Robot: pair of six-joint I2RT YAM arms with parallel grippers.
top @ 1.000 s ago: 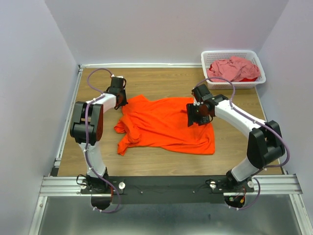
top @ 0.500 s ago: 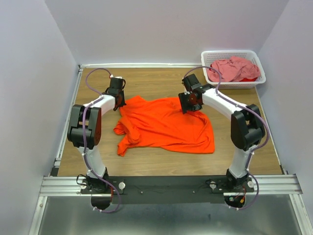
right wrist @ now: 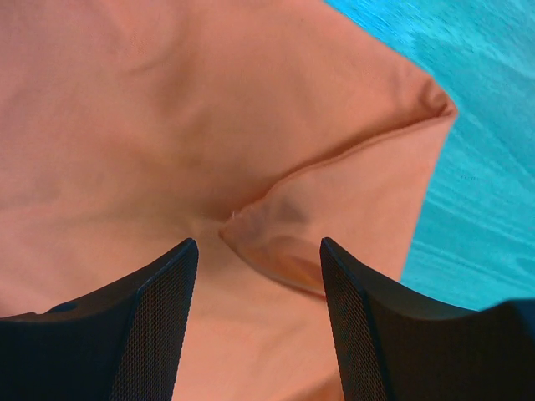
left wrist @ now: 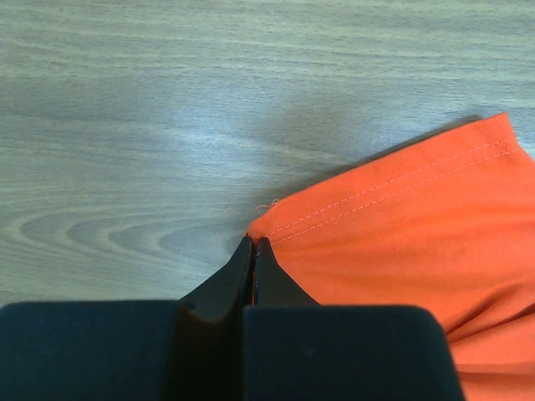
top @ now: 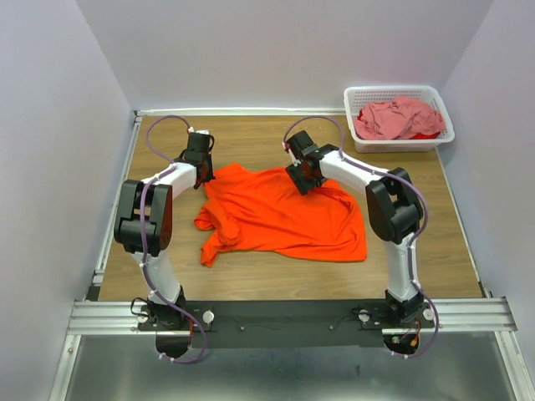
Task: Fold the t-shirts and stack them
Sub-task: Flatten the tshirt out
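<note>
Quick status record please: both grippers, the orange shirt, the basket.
left gripper: shut on the hem corner of the bright orange cloth t-shirt
right gripper: open, over a folded-over corner of the same shirt, gripping nothing
orange shirt: spread out, rumpled, unfolded, on the wooden table
dusty pink cloth shirt: crumpled in the white plastic lattice basket, far right corner
stack: not started

The orange shirt (top: 284,213) lies spread but rumpled in the middle of the table (top: 251,142), with its left side bunched into folds and a small crease near its far edge. The pink shirt (top: 394,117) sits crumpled in the basket (top: 391,88) at the far right corner.
</note>
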